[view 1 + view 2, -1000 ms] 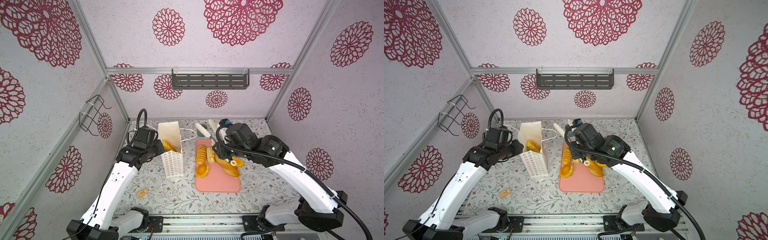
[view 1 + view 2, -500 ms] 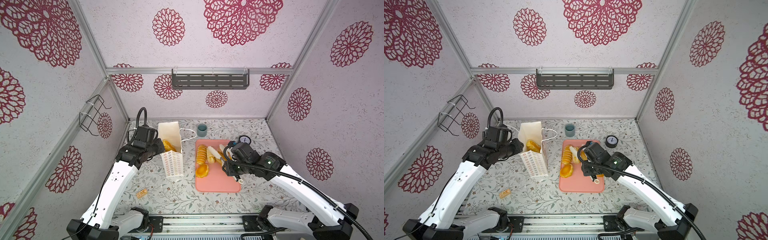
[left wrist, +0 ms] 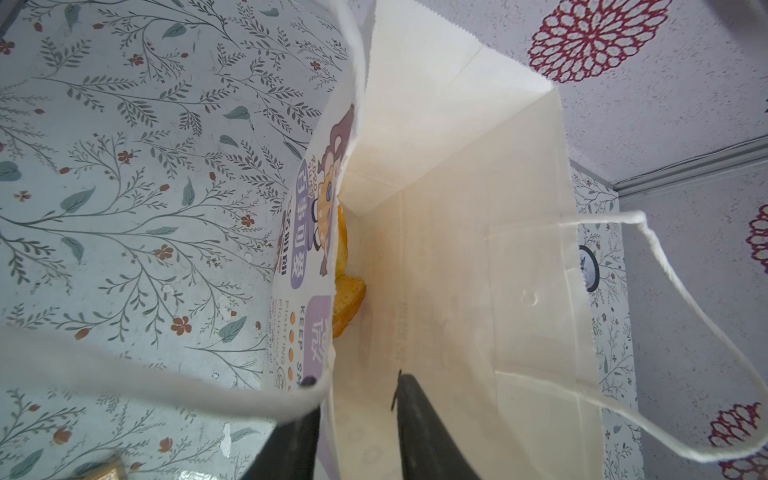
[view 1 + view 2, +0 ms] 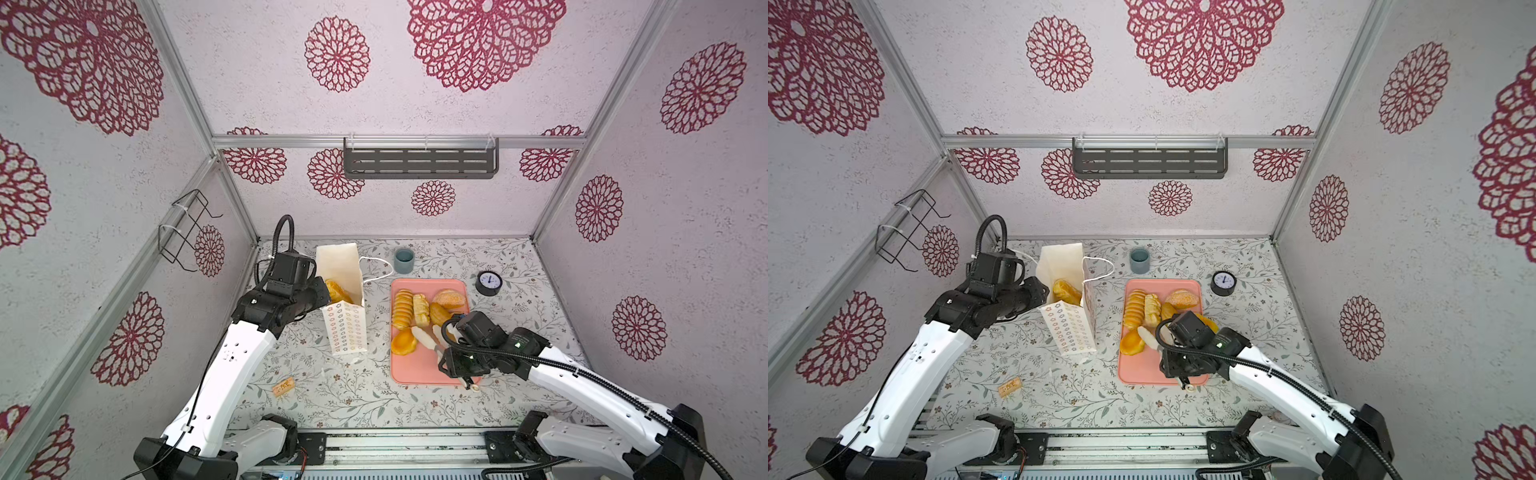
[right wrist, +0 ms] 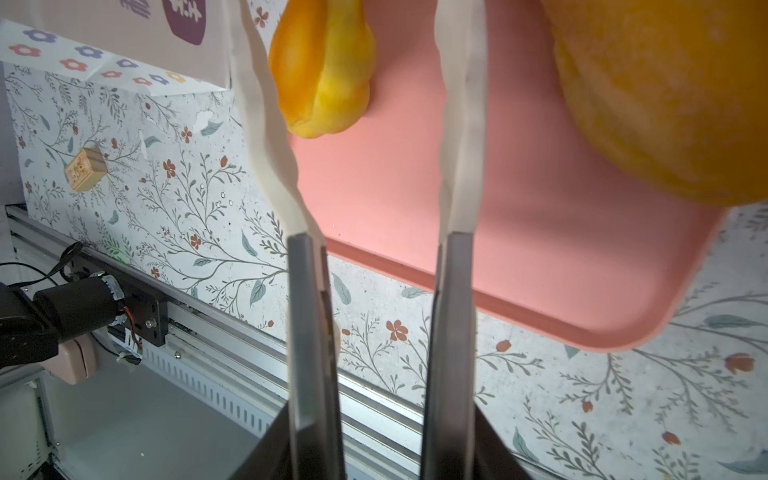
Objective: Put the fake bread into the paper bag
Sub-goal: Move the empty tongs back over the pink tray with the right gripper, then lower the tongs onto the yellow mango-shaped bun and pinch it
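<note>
Quick rundown of the setup right now. The left end effector [image 3: 355, 380] sits on the rim of the paper bag [image 4: 344, 332]. One finger [image 3: 419, 432] is inside and the other outside, with the printed broad wall running between them. The jaws stand apart with a gap much wider than the paper, so it's straddling the wall, not pinching it. Just ahead of its tips, down in the bag, some of the fake bread [image 3: 347, 307] is tucked against that same printed wall. The bag stands upright with its mouth open, and a white cord handle [image 3: 602, 219] loops out on the side away from this end effector.

The right end effector [image 4: 448, 367] is over the pink tray [image 4: 415, 370] with its jaws apart. There's nothing between the white-taped fingers [image 5: 270, 158]. A flat orange piece [image 4: 403, 343] lies just beside one finger, on the bag side, but I can't tell if they touch. Past the tips on the tray are a ridged loaf [image 4: 402, 307], a twisted loaf [image 4: 421, 309] and a round bun [image 4: 449, 298].

A teal cup [image 4: 404, 260] and a little clock [image 4: 488, 283] stand beyond the tray. A tan block [image 4: 283, 386] lies on the floral surface [image 4: 353, 395], well apart from both end effectors.
</note>
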Available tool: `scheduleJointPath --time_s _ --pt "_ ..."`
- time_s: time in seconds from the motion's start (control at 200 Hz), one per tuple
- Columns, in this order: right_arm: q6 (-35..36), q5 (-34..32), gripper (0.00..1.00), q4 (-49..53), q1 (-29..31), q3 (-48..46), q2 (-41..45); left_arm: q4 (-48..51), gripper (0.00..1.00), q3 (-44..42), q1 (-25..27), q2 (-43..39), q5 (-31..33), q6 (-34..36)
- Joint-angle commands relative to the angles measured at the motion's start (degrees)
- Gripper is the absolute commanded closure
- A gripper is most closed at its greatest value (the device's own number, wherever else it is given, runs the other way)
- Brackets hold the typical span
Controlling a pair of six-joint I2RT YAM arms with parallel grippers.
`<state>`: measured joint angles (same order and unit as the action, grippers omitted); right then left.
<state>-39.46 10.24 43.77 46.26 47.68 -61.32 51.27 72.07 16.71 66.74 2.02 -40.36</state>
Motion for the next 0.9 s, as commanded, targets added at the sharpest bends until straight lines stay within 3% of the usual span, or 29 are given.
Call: scheduleJointPath --time_s 0.0,0.295,0.896 --pt "-2.2 2.6 0.53 -5.33 -0.39 -0.44 0.71 -1.16 0.62 0.35 -0.27 -0.03 0.18 -0.17" --pt "-2.64 4.26 0.51 -9.16 -0.43 -2.79 -1.41 -1.47 0.52 -0.17 -0.27 -0.03 0.25 -0.02" --pt "-2.1 5.72 0.52 -13.68 -0.56 -3.21 -6.37 -1.75 0.51 -0.71 -0.29 -0.03 0.35 0.08"
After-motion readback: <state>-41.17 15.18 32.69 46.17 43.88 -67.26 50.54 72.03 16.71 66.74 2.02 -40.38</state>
